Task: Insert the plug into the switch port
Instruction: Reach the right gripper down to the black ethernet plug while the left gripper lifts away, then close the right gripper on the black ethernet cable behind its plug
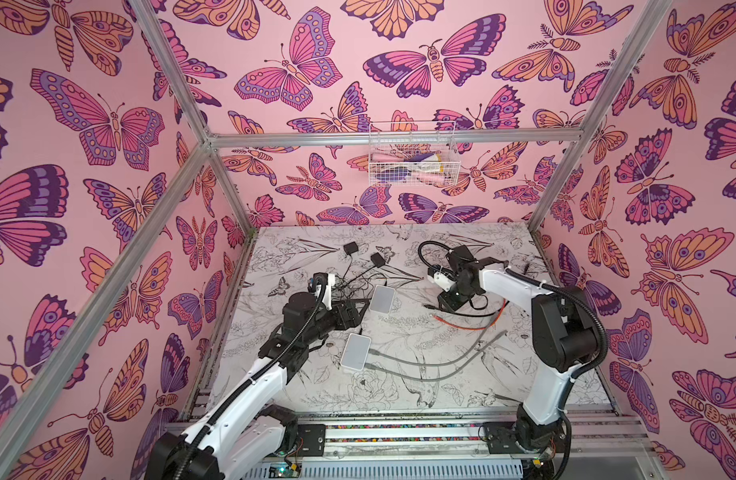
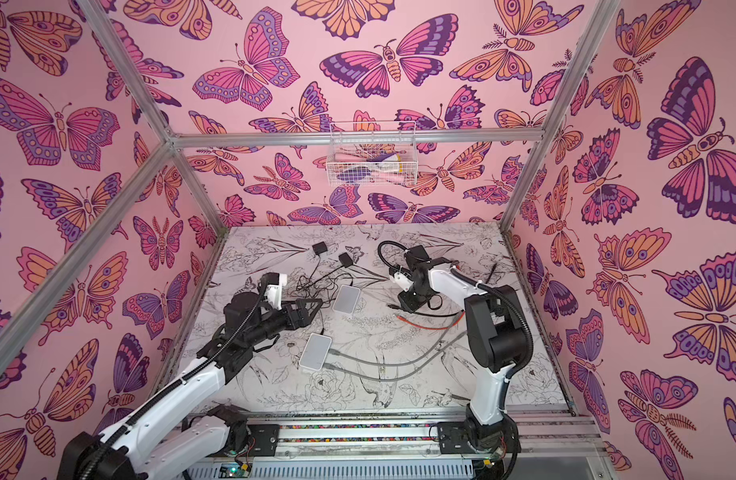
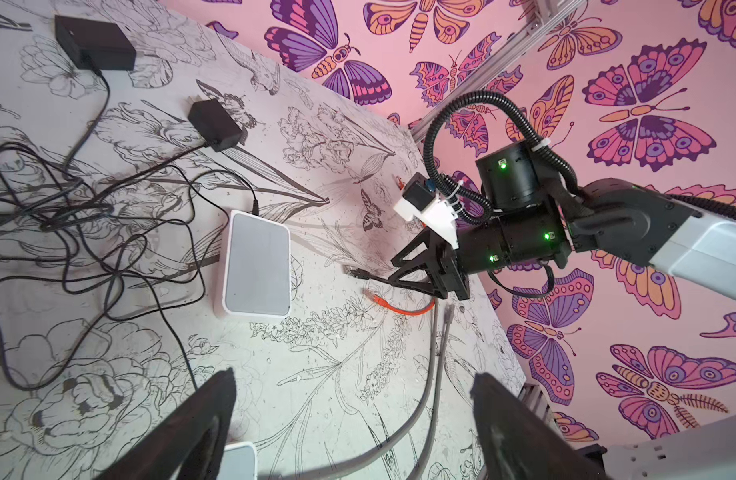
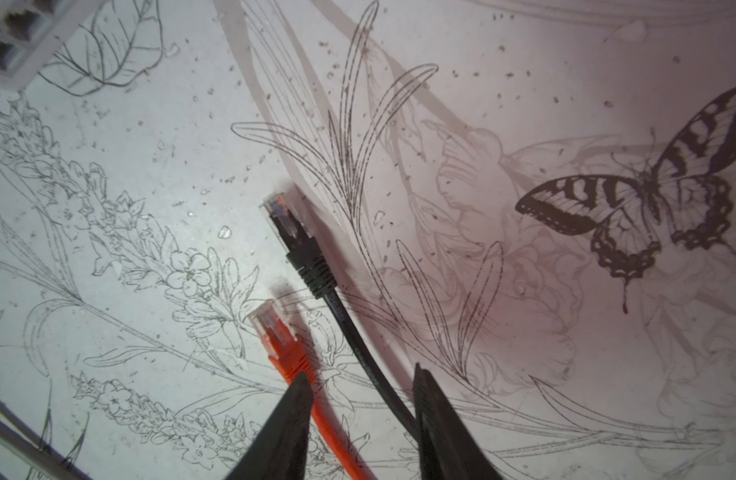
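my right tool (image 4: 360, 380) is low over the middle of the worktop (image 1: 399, 401), toward the right edge. its jaws are apart and straddle the black cable (image 4: 358, 340) without pinching it. the black plug (image 4: 289, 226) lies flat and loose just ahead of the fingertips. the orange plug (image 4: 270, 322) lies just beside it, and the orange cable (image 4: 331, 426) runs behind one finger. my left tool (image 3: 354, 374) hangs spread wide with nothing in it, over the left-middle of the worktop.

i count two white switches: the middle switch (image 1: 383, 298), near the black plug, and the front switch (image 1: 356, 352), nearer the front edge. two grey cables (image 1: 433, 364) reach the front one. two black adapters (image 1: 350, 248) sit by the far edge, and their thin leads (image 1: 354, 282) tangle beside the middle switch.
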You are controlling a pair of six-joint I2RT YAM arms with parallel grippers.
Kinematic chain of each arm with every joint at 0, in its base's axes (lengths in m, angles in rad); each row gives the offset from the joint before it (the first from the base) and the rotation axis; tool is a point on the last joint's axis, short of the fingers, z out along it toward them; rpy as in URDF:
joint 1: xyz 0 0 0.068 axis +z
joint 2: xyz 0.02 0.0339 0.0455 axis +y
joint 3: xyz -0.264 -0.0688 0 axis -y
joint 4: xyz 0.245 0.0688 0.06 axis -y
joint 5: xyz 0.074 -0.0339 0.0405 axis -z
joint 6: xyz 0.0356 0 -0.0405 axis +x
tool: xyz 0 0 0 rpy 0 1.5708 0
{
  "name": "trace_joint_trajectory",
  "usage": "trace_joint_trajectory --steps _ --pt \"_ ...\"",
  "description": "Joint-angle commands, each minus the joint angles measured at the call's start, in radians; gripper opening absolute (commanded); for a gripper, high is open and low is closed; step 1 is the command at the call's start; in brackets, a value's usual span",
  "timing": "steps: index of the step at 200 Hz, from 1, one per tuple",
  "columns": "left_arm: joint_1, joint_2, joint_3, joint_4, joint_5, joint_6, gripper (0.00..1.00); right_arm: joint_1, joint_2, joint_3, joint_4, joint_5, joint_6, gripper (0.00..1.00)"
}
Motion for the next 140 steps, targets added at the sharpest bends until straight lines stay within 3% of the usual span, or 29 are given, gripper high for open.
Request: trace_joint_trajectory --steps 1,93,120,140 --pt "0.007 -0.038 -0.020 -0.040 -0.041 0.037 0.91 0.008 0.035 0.000 -0.003 0.014 -0.018 0.42" --pt "0.008 0.013 -0.018 -0.011 -0.060 0.040 0.89 0.010 0.108 0.037 0.024 0.097 -0.018 0.37" --pt "0.008 0.016 -0.020 0.001 -0.062 0.039 0.87 0.031 0.137 0.051 0.005 0.066 -0.017 0.35" --pt "0.008 0.020 -0.019 0.007 -0.058 0.037 0.86 0.042 0.172 0.085 -0.049 0.000 -0.012 0.24"
